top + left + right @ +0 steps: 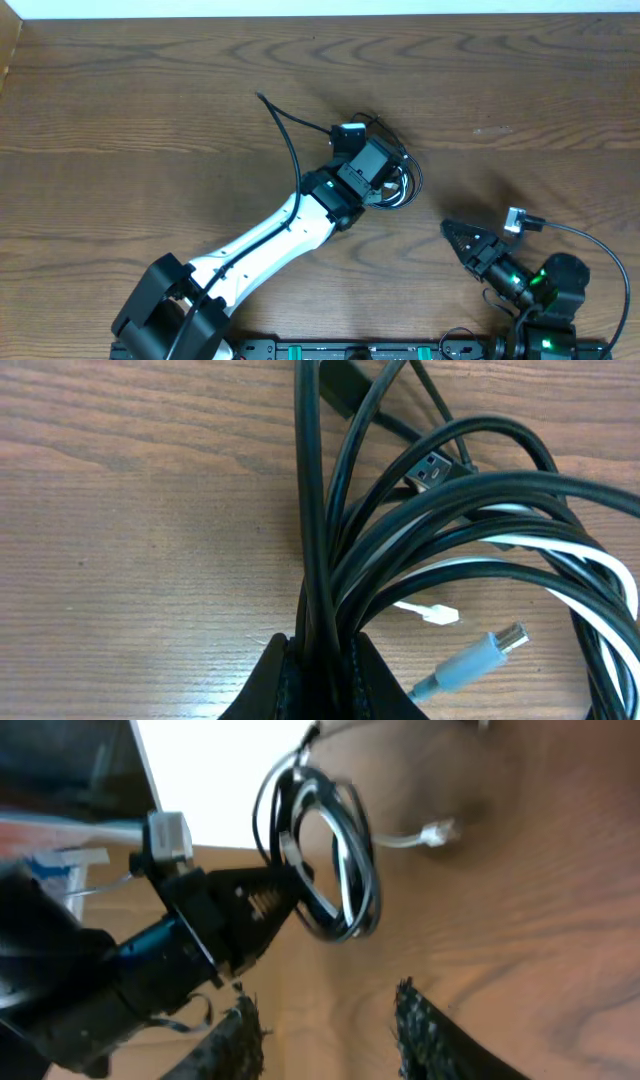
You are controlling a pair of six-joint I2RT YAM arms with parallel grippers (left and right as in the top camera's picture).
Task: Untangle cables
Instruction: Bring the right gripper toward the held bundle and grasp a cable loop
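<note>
Wood table, nothing on it but the two arms and one knot of cable.

Left arm reaches diagonally to table centre. Right arm sits low at the right edge, wrist aimed up-left at the knot, well apart from it.

Cable bundle lies at table centre, right at the left wrist and partly under it. It's a loose coil of several black strands.

Left gripper: clamped narrow on a handful of black strands where they converge. The rest of the coil fans out beyond the fingers.

Right gripper: jaws partly apart, nothing between them in its wrist view. It is off the cables, with the coil ahead of it.

Smaller bits in the left wrist view:
- white strand looping through the black ones
- black USB-A plug poking out of the middle
- grey plug near the fingers
- small white plug lying on the wood inside the loop

Step, my read: left is anchoring the bundle and right is lining up for a first pull. Nothing is separated yet.

Next move needs the right gripper in on one free end. The white plug or grey plug look easiest to single out. Pinch only that strand, then draw it away from the left's hold. Risk: grabbing two strands, or dragging the whole coil.
</note>
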